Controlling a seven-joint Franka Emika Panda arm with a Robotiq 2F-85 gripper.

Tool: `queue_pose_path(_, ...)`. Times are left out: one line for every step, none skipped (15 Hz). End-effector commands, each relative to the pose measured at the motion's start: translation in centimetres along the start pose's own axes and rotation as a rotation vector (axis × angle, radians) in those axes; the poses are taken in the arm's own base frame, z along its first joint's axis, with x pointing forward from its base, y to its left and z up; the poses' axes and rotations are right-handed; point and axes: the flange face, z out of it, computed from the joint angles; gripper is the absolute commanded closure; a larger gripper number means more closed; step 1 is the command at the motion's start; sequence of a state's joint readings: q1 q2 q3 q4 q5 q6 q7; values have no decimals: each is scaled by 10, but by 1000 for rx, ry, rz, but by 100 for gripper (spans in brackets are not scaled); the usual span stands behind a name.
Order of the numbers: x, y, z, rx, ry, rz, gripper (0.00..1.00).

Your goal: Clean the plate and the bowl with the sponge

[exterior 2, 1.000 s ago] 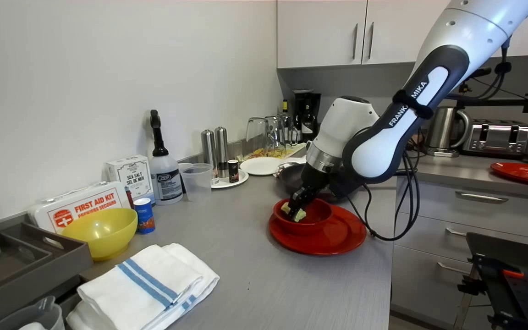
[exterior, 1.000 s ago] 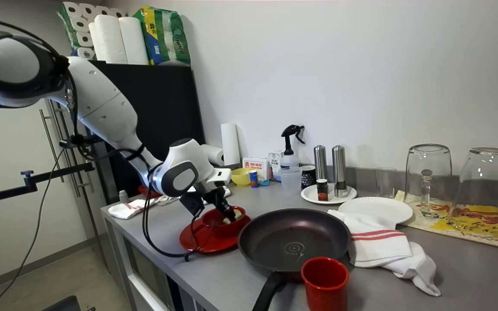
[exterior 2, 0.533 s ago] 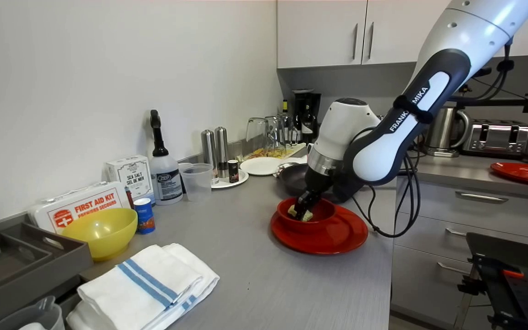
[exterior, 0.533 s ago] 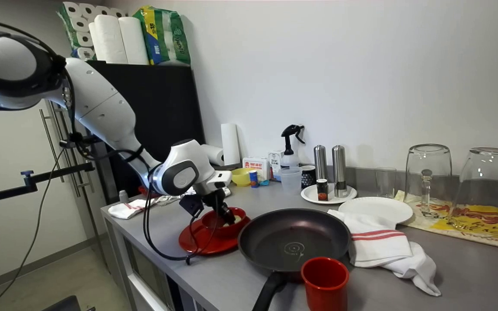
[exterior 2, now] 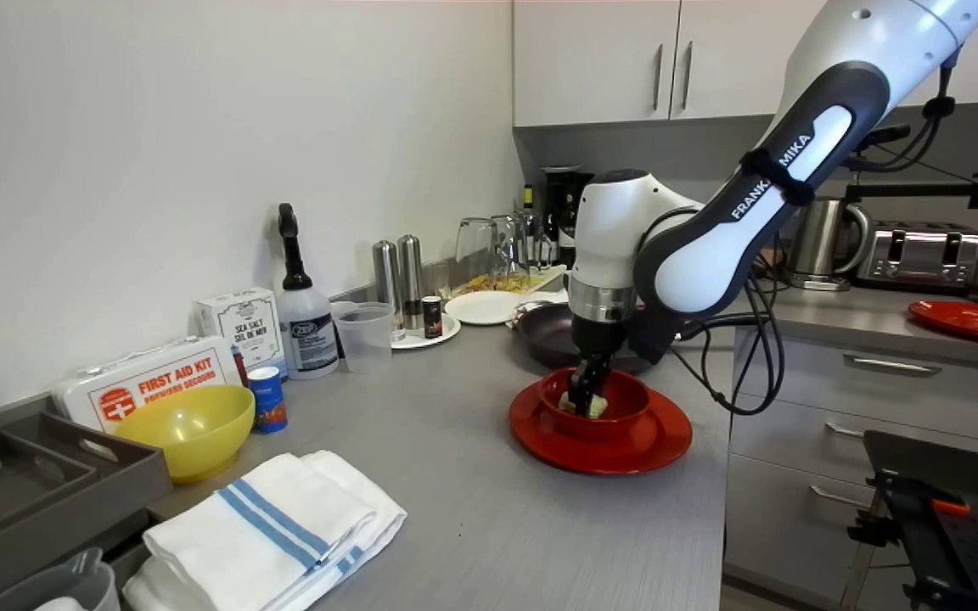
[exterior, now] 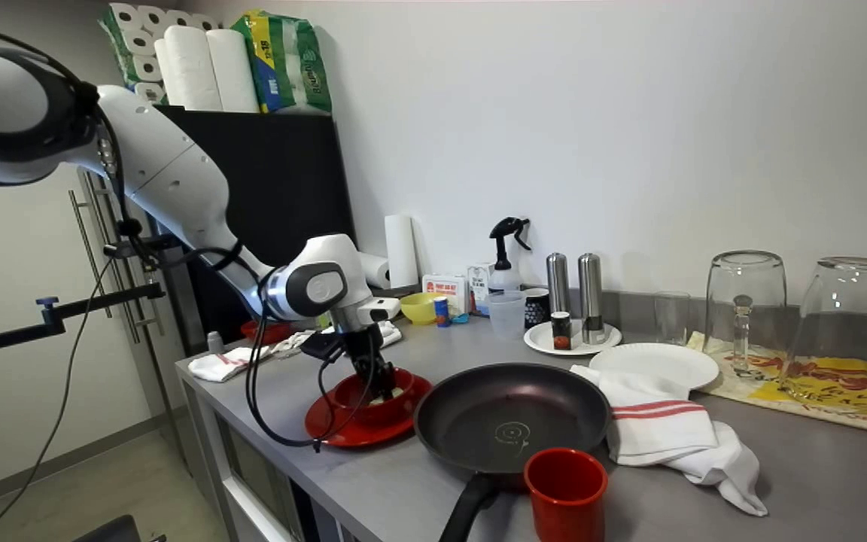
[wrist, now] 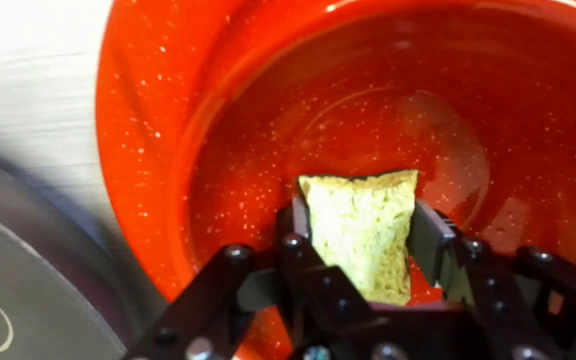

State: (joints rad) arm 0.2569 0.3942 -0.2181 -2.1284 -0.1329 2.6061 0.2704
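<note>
Inside the red bowl [wrist: 248, 165], the hand [wrist: 363, 225] clamps the sponge [wrist: 360, 255] from both sides, as the wrist view shows.

case [exterior 2: 154, 373]: FIRST AID KIT; carton [exterior 2: 243, 331]: SEA SALT; spray bottle [exterior 2: 309, 331]: ZEP; arm [exterior 2: 739, 229]: FRANK…MIKA; pack [exterior: 287, 64]: Bounty

Bowl [wrist: 368, 127], round, glossy red: is sitting upright. Plate [exterior 2: 667, 433], round, red, white-speckled: is lying flat under the bowl. Sponge [wrist: 363, 230], yellow-green block: is being squeezed inside the bowl.
</note>
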Motion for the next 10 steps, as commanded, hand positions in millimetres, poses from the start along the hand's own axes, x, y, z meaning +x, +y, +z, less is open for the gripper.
queue_pose_path(0, -9, 5, -111, -125, -54, 75)
queue_pose_path(1, -12, 6, -138, -141, -74, 75)
queue_pose_path(1, -14, 7, -176, -148, -91, 75)
queue_pose_path(1, -16, 8, -201, -163, -113, 75)
queue_pose_path(1, -17, 8, -226, -168, -130, 75)
queue_pose_path(1, -19, 9, -252, -172, -149, 75)
queue_pose_path(2, -20, 9, -275, -171, -165, 75)
queue_pose_path(3, -20, 10, -303, -168, -183, 75)
queue_pose_path(4, -21, 10, -336, -155, -203, 75)
queue_pose_path(6, -21, 10, -366, -135, -220, 75)
